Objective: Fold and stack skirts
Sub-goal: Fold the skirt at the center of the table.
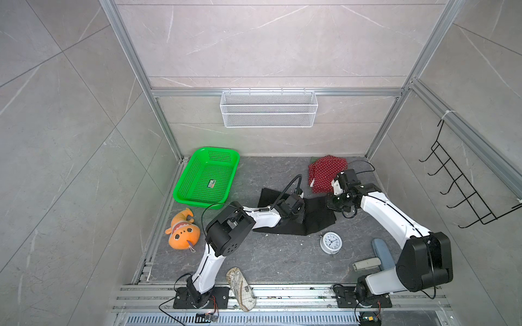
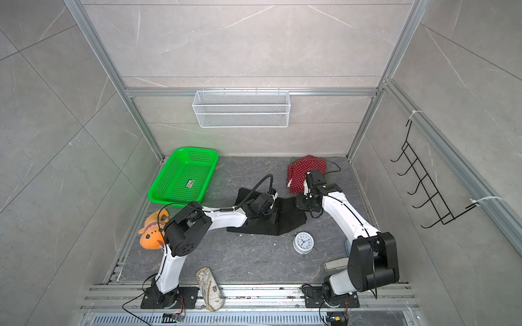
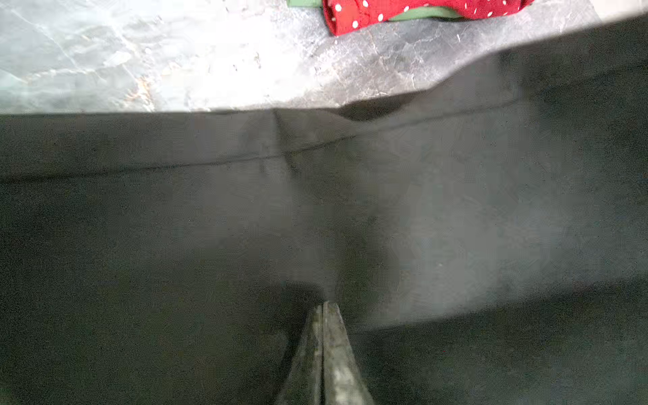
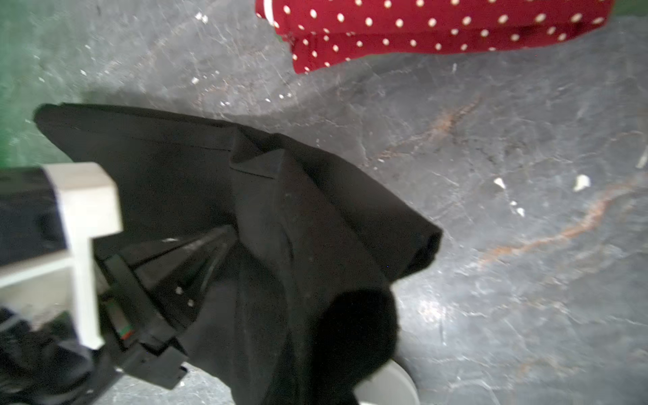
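In the middle the unfolded skirt (image 1: 319, 214) is lying. Behind-left of it the plastic basket (image 1: 185, 180) is sitting, front-left the plush toy (image 1: 183, 234), behind-right and near it the folded skirts (image 1: 324, 175). The alarm clock (image 1: 331, 242) is sitting just in front of its right end, the stapler (image 1: 367, 264) farther front-right, and the pouch (image 1: 240, 288) is lying well in front.

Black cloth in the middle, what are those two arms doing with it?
They are folding a black skirt. The right end effector pinches one edge and holds it up, while the left end effector, closed, has its tip against the cloth. A folded red skirt already lies on a green skirt at the back.
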You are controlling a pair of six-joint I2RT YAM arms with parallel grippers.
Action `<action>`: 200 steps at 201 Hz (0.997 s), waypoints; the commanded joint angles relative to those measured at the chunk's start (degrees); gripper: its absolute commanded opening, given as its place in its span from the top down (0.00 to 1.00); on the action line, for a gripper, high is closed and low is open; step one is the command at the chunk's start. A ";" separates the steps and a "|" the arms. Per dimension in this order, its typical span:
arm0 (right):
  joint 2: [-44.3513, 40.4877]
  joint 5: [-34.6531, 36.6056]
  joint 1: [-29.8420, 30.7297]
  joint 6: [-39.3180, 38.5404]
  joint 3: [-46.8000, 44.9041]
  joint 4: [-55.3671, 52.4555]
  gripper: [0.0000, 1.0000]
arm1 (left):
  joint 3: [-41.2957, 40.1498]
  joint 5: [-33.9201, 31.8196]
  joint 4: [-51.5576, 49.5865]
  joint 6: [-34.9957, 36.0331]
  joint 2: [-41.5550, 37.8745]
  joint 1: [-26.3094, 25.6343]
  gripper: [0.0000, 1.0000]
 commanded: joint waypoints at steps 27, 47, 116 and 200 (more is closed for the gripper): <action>-0.31 6.83 0.15 -2.59 3.55 -4.22 1.00 | -1.41 -4.12 -0.95 3.56 -9.08 2.03 1.00; -0.06 8.68 0.22 -3.11 4.41 -4.87 1.00 | -4.93 -6.01 -1.04 4.32 -11.95 2.92 1.00; 0.90 11.01 0.19 -3.51 6.44 -5.30 1.00 | -19.72 -10.19 -1.86 9.91 -23.23 5.95 1.00; 0.56 9.34 1.55 -4.41 6.97 -4.70 1.00 | -27.19 -2.17 8.00 9.71 -20.40 8.17 1.00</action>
